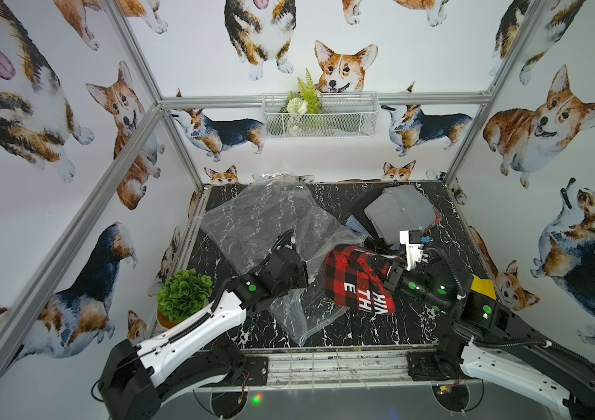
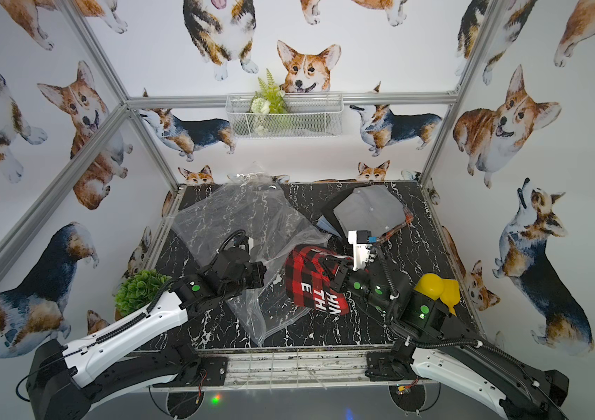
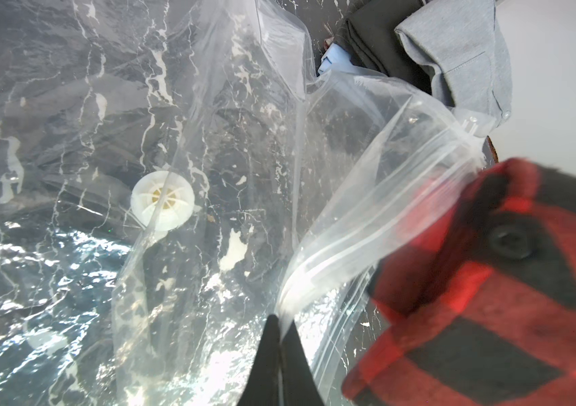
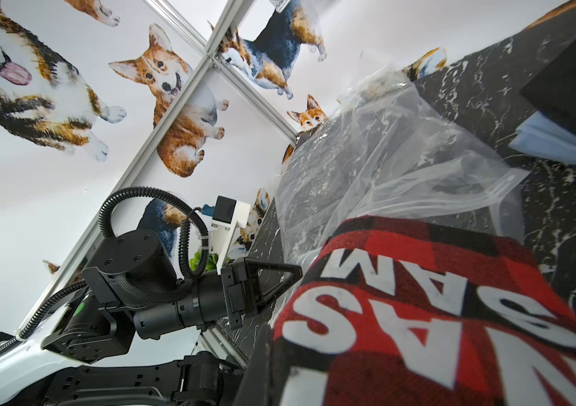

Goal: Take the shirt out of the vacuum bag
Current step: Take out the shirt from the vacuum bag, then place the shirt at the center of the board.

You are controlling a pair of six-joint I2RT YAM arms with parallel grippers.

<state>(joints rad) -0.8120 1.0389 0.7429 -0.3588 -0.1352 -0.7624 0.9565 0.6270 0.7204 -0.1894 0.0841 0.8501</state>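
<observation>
Vacuum bag [image 1: 263, 222]: large, clear, crinkly film. It spreads from the far-left corner of the surface [image 1: 361, 331] toward near-centre, creased and throwing glare. The black, white-veined marble pattern shows through it.

Valve [image 3: 162, 200]: a round white disc with moulded spokes, set flat in the film.

Zip-seal edge [image 3: 367, 225]: a ribbed double track, twisted into a loose band. It runs from the left claw [image 3: 281, 334] up to the shirt's corner and touches the fabric there.

Left claw: tapered black tips pressed together, pinching a fold of bag film at the mouth.

Shirt [image 1: 354, 280]: thick, fuzzy flannel in red-and-black buffalo check with bold white block letters and one dark button. It is bunched into a rounded bundle right of centre, beside the bag's mouth and almost wholly outside it.

Right claw [image 1: 379, 269]: black triangular fingers clamped on the bundle's right side. I cannot tell whether the bundle rests on the surface.

Far right: a stack of folded clothes [image 1: 401, 211], with smooth grey cloth on top and dark and pale blue layers beneath.

Near left: a small plant [image 1: 184, 294], a dense round leafy ball.
</observation>
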